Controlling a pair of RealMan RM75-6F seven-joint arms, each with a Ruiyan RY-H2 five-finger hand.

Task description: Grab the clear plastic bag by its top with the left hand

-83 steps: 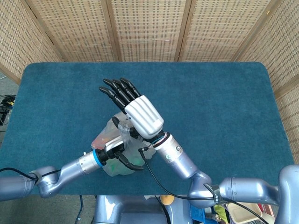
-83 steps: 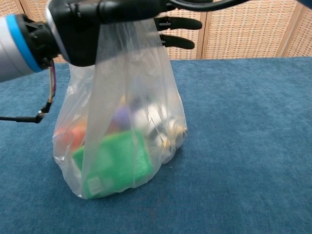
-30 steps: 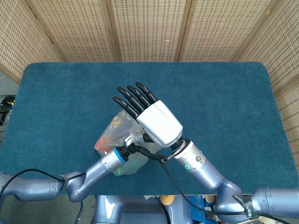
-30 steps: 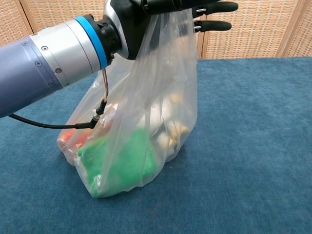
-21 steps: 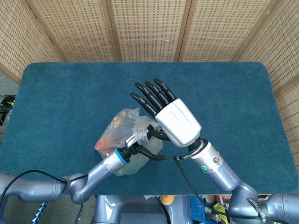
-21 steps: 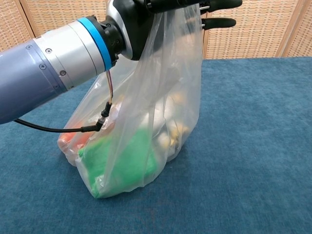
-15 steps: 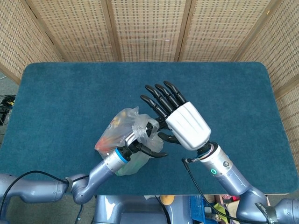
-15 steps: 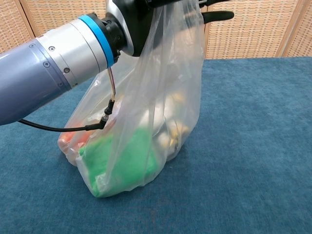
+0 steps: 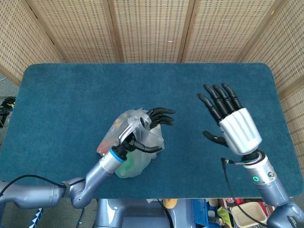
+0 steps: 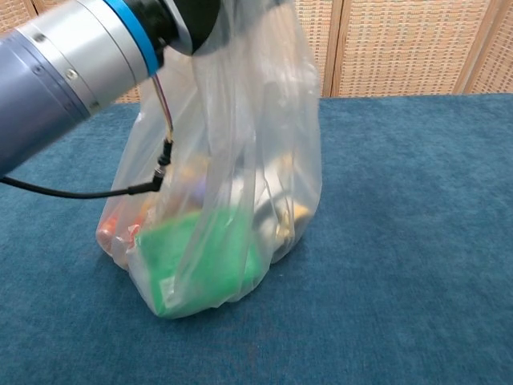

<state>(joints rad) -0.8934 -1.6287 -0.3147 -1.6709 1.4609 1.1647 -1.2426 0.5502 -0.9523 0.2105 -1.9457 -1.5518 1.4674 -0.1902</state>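
The clear plastic bag [image 9: 124, 145] [image 10: 232, 184] stands on the blue table, holding a green packet [image 10: 200, 261], something orange and other small items. The top of the bag hangs looped over my left hand, pulling the plastic up taut. In the chest view only the left forearm [image 10: 88, 60] shows, with the bag hanging below it. My right hand [image 9: 230, 121] hovers well to the right of the bag, fingers spread and holding nothing.
A black cable [image 10: 80, 192] runs from the left wrist beside the bag. Wicker screens [image 9: 152, 28] close off the back and sides of the blue table [image 9: 61, 95].
My right hand has let go of the bag's top and swung away to the right. The top still hangs looped over the left hand, which has lifted it slightly.
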